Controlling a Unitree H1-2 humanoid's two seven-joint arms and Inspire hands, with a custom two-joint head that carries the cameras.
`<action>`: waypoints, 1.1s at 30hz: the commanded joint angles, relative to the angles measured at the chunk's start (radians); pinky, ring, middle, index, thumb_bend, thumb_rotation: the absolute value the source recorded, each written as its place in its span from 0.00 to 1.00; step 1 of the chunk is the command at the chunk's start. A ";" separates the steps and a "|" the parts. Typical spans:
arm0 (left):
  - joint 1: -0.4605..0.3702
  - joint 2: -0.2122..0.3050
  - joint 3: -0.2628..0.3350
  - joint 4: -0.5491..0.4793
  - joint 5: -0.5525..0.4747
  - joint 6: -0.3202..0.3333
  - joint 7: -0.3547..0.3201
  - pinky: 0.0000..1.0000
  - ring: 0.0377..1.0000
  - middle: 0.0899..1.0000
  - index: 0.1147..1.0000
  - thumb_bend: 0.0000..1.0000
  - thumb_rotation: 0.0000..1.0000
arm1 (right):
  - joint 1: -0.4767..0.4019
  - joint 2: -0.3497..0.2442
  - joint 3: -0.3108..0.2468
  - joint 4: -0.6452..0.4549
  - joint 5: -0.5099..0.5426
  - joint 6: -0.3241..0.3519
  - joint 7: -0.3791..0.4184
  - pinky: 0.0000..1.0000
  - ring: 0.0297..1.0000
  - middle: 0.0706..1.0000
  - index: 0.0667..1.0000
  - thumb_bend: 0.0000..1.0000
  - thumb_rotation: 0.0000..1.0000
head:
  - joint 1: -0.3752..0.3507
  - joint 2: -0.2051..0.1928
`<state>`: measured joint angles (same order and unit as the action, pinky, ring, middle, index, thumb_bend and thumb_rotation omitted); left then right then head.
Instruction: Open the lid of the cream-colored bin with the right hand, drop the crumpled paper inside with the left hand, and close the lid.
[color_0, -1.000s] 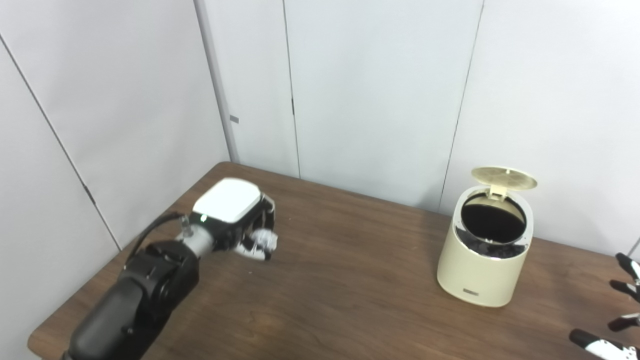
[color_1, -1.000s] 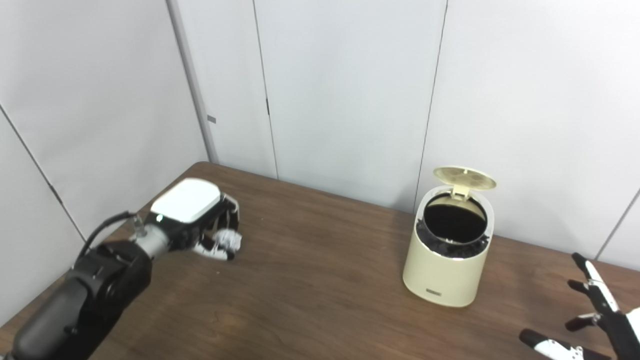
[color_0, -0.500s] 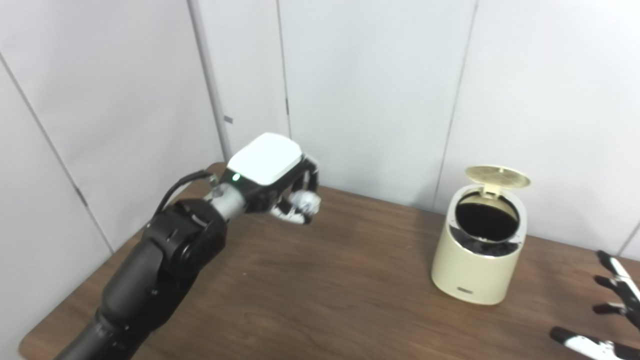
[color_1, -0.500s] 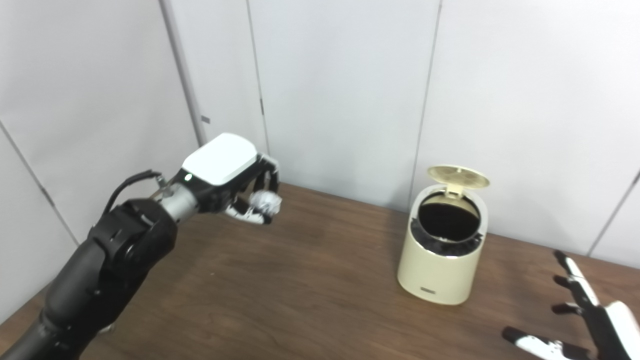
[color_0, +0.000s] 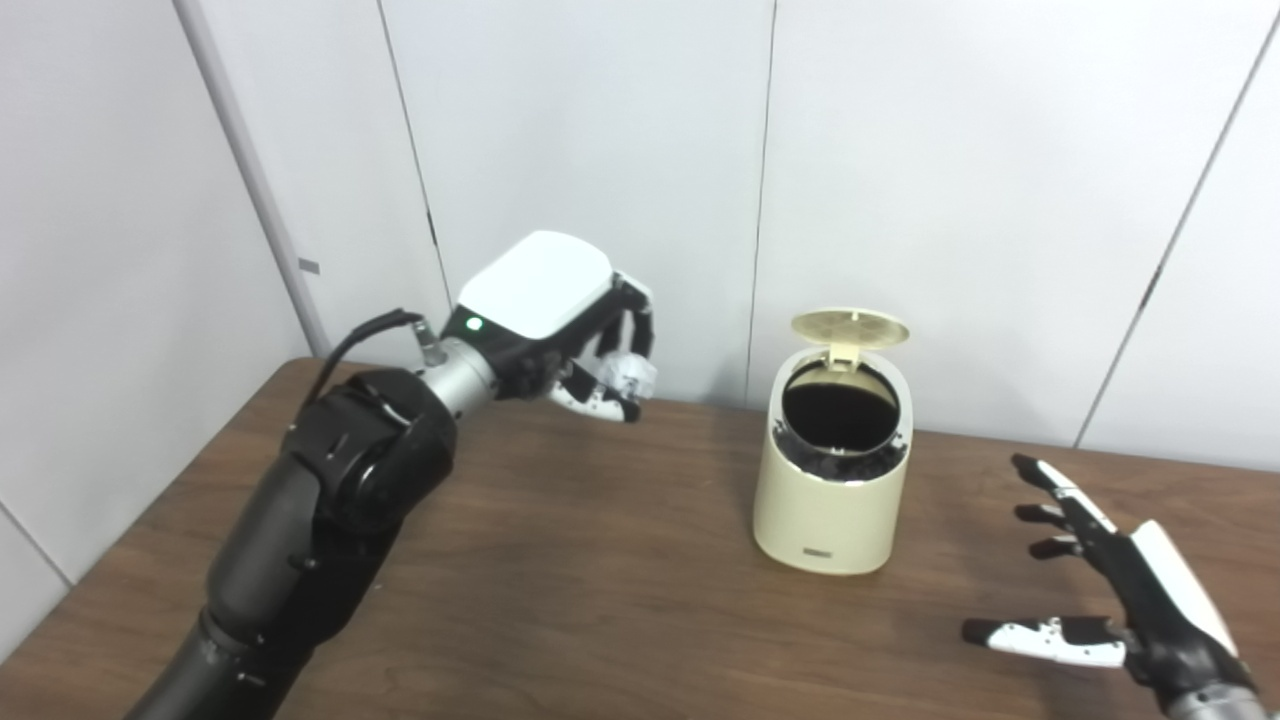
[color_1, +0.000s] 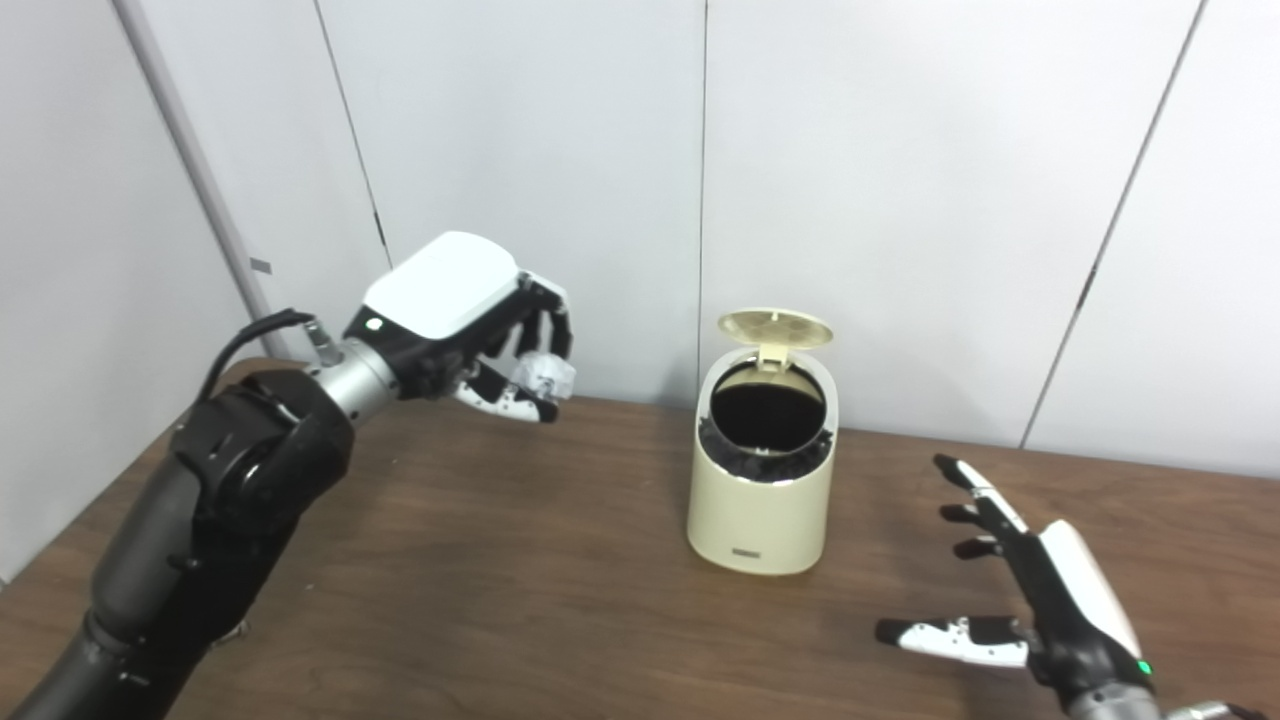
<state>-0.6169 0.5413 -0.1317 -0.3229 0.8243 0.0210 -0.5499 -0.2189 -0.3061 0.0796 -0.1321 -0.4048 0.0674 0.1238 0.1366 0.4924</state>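
Observation:
The cream-colored bin (color_0: 830, 500) stands on the brown table with its round lid (color_0: 849, 327) tipped up at the back and its dark mouth showing. Left of the bin and above the tabletop, my left hand (color_0: 575, 345) is raised and shut on the crumpled paper (color_0: 630, 372), a small white wad under its fingers. The paper is level with the bin's rim, a hand's width to its left. My right hand (color_0: 1110, 590) hovers low at the bin's right with fingers spread, open and holding nothing.
White wall panels (color_0: 960, 200) close off the table's back edge just behind the bin. The table (color_0: 600, 600) runs on to the left and front; its left corner lies behind my left arm (color_0: 320, 520).
My left hand has lifted the paper off the table and carried it right, toward the bin. The camera has swung right, bringing my right hand more fully into view.

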 joint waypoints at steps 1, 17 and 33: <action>-0.080 -0.014 -0.003 0.005 -0.012 -0.004 0.031 0.23 0.24 0.33 0.44 0.51 0.00 | -0.035 0.003 0.000 -0.016 0.003 -0.046 -0.022 0.68 0.81 0.91 0.90 0.86 0.26 | -0.020 -0.004; -0.170 -0.154 -0.086 0.135 0.000 -0.058 0.111 0.24 0.25 0.34 0.44 0.51 0.00 | -0.025 0.047 0.021 -0.030 -0.044 -0.001 -0.032 0.70 0.83 0.92 0.91 0.84 0.22 | -0.123 -0.032; -0.178 -0.238 -0.136 0.197 0.040 -0.056 0.179 0.26 0.26 0.33 0.44 0.51 0.00 | -0.021 0.071 0.024 -0.042 -0.068 0.010 -0.034 0.71 0.84 0.92 0.91 0.85 0.25 | -0.155 -0.038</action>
<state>-0.7376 0.2989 -0.2741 -0.1246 0.8579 -0.0210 -0.4168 -0.2191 -0.2344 0.1091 -0.1314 -0.4730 0.0894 0.1107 -0.0153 0.4525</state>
